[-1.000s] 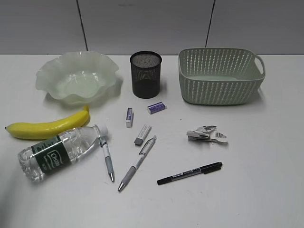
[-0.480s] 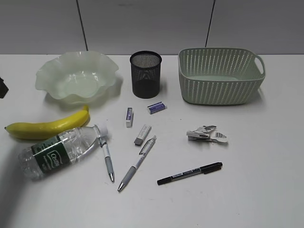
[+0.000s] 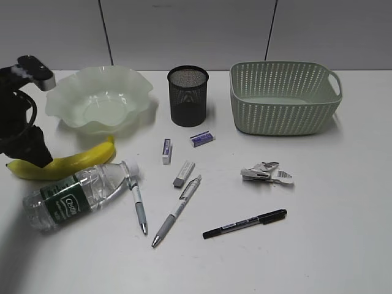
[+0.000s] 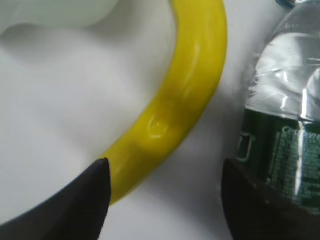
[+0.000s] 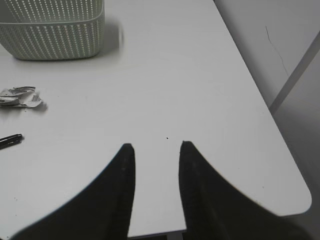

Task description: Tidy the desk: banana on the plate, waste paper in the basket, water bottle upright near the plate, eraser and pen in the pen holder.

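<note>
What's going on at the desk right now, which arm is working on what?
The left tool is open and low over the banana, one finger on each side of it, not closed on it. The banana lies on the desk beside the fallen water bottle, short of the plate. The right tool hangs open over bare desk. The waste paper, pens and erasers lie loose; the pen holder and the basket look empty.

The left arm (image 3: 18, 116) reaches in from the left edge, its gripper (image 4: 165, 195) low over the banana (image 4: 185, 95) with jaws spread, one finger on each side of the fruit. The right gripper (image 5: 156, 150) hovers above the desk (image 5: 200, 75), fingers parted, holding nothing.
</note>
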`<state>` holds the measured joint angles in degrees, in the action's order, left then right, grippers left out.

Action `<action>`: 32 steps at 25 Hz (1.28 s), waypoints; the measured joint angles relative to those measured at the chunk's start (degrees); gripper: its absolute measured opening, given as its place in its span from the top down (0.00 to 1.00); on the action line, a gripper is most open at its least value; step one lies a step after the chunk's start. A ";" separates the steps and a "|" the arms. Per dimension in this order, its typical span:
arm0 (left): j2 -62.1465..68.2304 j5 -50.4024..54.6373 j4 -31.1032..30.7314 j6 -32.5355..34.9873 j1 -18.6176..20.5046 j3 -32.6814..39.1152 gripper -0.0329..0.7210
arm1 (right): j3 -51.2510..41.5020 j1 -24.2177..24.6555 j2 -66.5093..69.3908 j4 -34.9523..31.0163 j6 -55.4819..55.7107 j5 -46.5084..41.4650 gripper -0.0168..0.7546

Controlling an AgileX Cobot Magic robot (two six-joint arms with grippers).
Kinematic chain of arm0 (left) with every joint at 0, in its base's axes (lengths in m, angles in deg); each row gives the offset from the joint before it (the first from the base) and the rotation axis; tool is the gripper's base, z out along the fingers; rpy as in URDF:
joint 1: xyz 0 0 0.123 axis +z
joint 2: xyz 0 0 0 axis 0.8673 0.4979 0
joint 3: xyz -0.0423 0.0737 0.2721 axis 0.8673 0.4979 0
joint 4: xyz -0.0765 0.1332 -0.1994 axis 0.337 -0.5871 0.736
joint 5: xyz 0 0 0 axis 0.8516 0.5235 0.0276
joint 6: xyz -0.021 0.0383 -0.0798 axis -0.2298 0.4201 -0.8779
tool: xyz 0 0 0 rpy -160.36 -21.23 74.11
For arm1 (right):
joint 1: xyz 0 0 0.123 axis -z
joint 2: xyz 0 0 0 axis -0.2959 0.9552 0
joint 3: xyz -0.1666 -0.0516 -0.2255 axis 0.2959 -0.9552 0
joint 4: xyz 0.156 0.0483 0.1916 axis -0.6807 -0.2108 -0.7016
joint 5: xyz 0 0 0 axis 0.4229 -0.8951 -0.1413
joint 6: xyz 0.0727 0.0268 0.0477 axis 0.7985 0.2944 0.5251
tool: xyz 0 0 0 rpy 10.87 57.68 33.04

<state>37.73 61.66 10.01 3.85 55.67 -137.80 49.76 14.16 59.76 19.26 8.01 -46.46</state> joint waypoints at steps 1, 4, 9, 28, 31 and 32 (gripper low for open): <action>0.42 -0.95 -0.27 1.47 -0.52 -0.04 0.25 | 0.00 0.00 0.00 0.00 0.00 0.00 0.65; 1.80 -2.13 -3.96 3.15 -2.32 -0.04 0.23 | 0.00 0.00 0.00 0.00 0.00 0.00 0.65; 5.08 -5.52 -8.10 3.54 -3.73 -0.04 0.23 | 0.00 0.00 0.00 0.00 0.00 0.00 0.65; 4.46 -5.92 -10.60 3.54 -3.80 -0.04 0.52 | 0.00 0.00 0.00 0.00 0.00 0.00 0.65; 0.17 -2.10 -9.15 3.54 -3.80 -0.04 0.52 | 0.00 0.00 0.00 0.00 0.00 0.00 0.65; -1.76 -1.07 -7.46 3.54 -3.80 -0.04 0.52 | 0.00 0.00 0.00 0.00 0.00 0.00 0.65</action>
<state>35.97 60.59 2.54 7.39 51.87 -137.85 49.76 14.16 59.76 19.26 8.01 -46.46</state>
